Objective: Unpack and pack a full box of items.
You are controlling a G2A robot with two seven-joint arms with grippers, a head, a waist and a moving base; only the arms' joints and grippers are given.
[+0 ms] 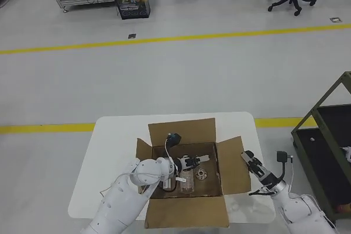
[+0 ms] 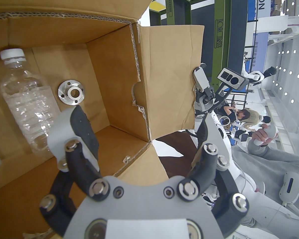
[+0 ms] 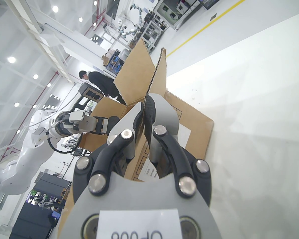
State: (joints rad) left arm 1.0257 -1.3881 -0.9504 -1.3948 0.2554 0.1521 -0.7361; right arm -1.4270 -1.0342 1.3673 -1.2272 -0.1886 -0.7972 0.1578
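One white table (image 1: 105, 152) with rounded corners carries the whole scene, with a yellow floor line running behind it. To the robot's right, off the table, stands a green metal rack (image 1: 333, 140) with dark shelves.

At the table's middle sits a brown cardboard box (image 1: 184, 133) with all four flaps folded back and its inside exposed from above. The right-hand flap (image 1: 233, 164) stands tilted outward. Its corrugated edge shows plainly in the right wrist view (image 3: 157, 75), and its broad face shows in the left wrist view (image 2: 169, 75).

The left gripper (image 1: 196, 159) hangs over the box's mouth, above the contents, at the end of an arm that crosses the box's left wall. Its fingers are spread wide with nothing between them, and the box's floor and far corner are visible through the gap (image 2: 139, 118). The right wrist view catches it from the side, past the flap (image 3: 99, 124).

The right gripper (image 1: 247, 158) sits at the box's right side. Its fingers are clamped on the outer edge of the right-hand flap, with the cardboard pinched between the dark pads (image 3: 147, 108). The left wrist view shows it gripping that same edge (image 2: 199, 75).

On the box's floor a clear plastic bottle (image 2: 25, 100) with a white cap lies on its side (image 1: 187, 182). Just beside it rests a small round metal flange (image 2: 71, 92), lying flat with a centre hole and a ring of bolt holes (image 1: 202, 174).
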